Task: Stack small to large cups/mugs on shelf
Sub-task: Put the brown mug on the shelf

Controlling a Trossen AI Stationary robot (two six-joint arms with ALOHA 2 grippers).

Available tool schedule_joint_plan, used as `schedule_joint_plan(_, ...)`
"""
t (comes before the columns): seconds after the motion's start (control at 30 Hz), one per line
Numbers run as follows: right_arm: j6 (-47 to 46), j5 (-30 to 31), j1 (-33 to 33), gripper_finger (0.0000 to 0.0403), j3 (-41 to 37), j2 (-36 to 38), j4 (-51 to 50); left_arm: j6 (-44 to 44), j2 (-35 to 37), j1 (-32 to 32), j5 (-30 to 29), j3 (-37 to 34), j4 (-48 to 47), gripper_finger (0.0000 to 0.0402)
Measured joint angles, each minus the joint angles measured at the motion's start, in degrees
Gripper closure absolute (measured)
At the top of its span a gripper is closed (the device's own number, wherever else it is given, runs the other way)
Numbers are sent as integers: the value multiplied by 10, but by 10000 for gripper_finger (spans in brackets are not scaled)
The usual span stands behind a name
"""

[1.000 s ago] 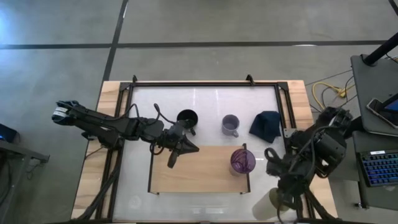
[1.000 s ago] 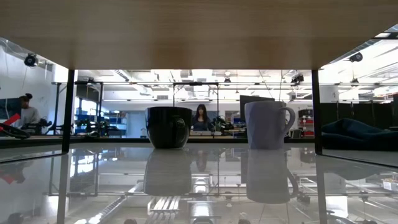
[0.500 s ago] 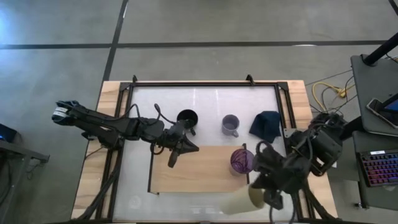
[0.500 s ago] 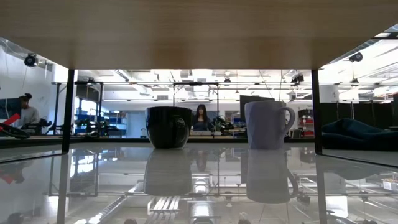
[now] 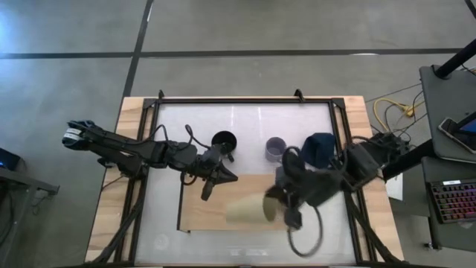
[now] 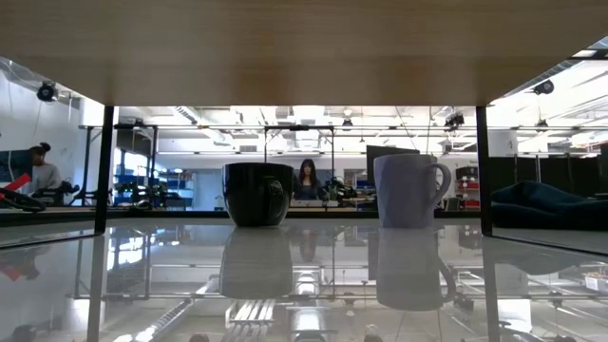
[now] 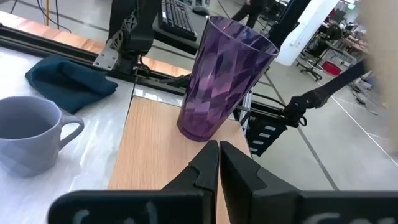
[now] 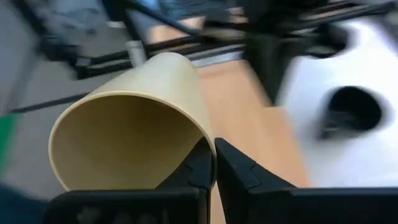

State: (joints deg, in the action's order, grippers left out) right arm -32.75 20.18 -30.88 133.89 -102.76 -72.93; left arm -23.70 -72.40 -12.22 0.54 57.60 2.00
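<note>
The pale cream cup [image 5: 248, 211] lies on its side in the air over the light-wood shelf [image 5: 202, 217], with my right gripper [image 5: 277, 209] shut on it. The right arm hides the purple cup in the high view; the left wrist view shows the purple cup [image 7: 224, 81] upright, its base on the shelf [image 7: 155, 149]. The black mug [image 5: 223, 140] and the grey mug [image 5: 274, 147] stand on the white tabletop behind the shelf. My left gripper [image 5: 232, 178] hovers shut over the shelf's left part and touches nothing. My right gripper pinches the cup's wall at the rim [image 8: 209, 140], one finger inside the mouth and one outside. It comes from the table's right side, slanting down. The cup lies on its side, mouth toward the gripper, lifted clear above the shelf.
A dark blue cloth [image 5: 320, 149] lies at the back right of the tabletop. In the low view the black mug [image 6: 257, 193] and the grey mug [image 6: 408, 190] are seen beyond the shelf, through the gap under its board [image 6: 304, 47]. Black frame rails [image 5: 245, 100] edge the table.
My right gripper has carried the cream cup from the table's near right corner toward the left and the far edge, rising and rolling its wrist. The cup now lies on its side over the shelf's middle, and the arm has come over the purple cup.
</note>
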Motion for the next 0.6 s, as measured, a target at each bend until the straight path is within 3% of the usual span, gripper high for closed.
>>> schedule_joint_plan(0.13,-5,10,38,394,0,-4,-78,0,10,-3,-7,0,-6,402)
schedule_joint_plan(0.33,7,-7,91,394,-1,-5,-115,19,63,-2,-104,0,-33,402)
schedule_joint_plan(0.47,47,-51,138,394,-1,-12,-106,35,89,-3,-116,2,-18,402)
schedule_joint_plan(0.6,77,-142,172,394,0,-34,-83,36,91,-3,-118,2,-25,402)
